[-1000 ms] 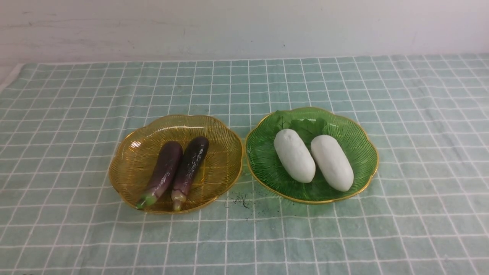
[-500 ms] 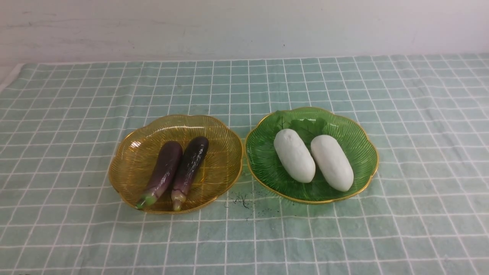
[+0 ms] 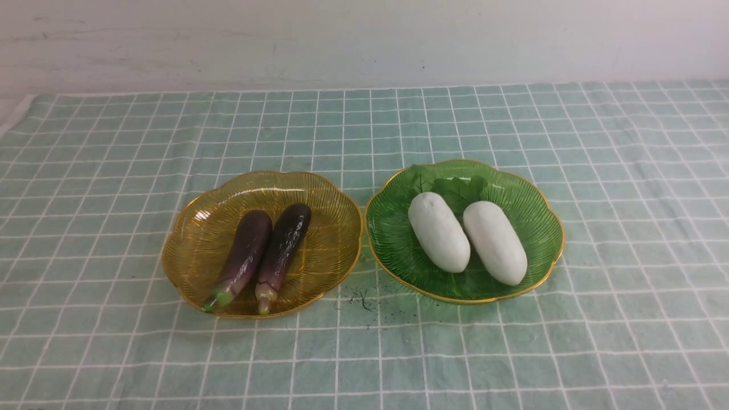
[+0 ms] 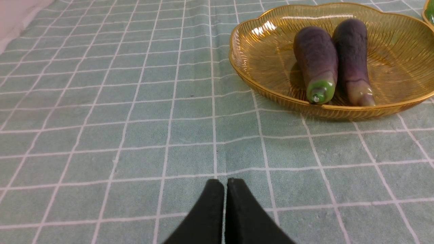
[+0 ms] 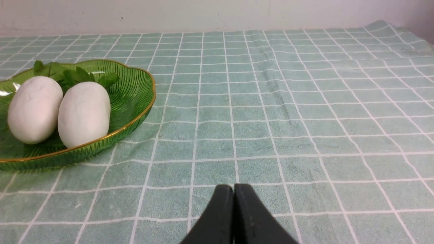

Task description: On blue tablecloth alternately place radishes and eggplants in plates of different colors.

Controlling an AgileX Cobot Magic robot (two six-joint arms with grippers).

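Two dark purple eggplants (image 3: pixel 245 256) (image 3: pixel 283 247) lie side by side in the amber-yellow plate (image 3: pixel 193 228), also in the left wrist view (image 4: pixel 317 61) (image 4: pixel 352 61). Two white radishes (image 3: pixel 438 230) (image 3: pixel 494 242) lie in the green plate (image 3: pixel 393 228), also in the right wrist view (image 5: pixel 34 108) (image 5: pixel 84 113). The blue tablecloth (image 3: pixel 364 353) covers the table. My left gripper (image 4: pixel 225 183) is shut and empty, low over the cloth and short of the yellow plate (image 4: pixel 264 64). My right gripper (image 5: pixel 233 189) is shut and empty over the cloth beside the green plate (image 5: pixel 135 91). Neither gripper shows in the front view.
Small dark specks (image 3: pixel 361 299) lie on the cloth between the plates' near edges. A white wall (image 3: pixel 364 40) runs along the table's far edge. A cloth fold (image 5: pixel 281 88) runs across the grid in the right wrist view.
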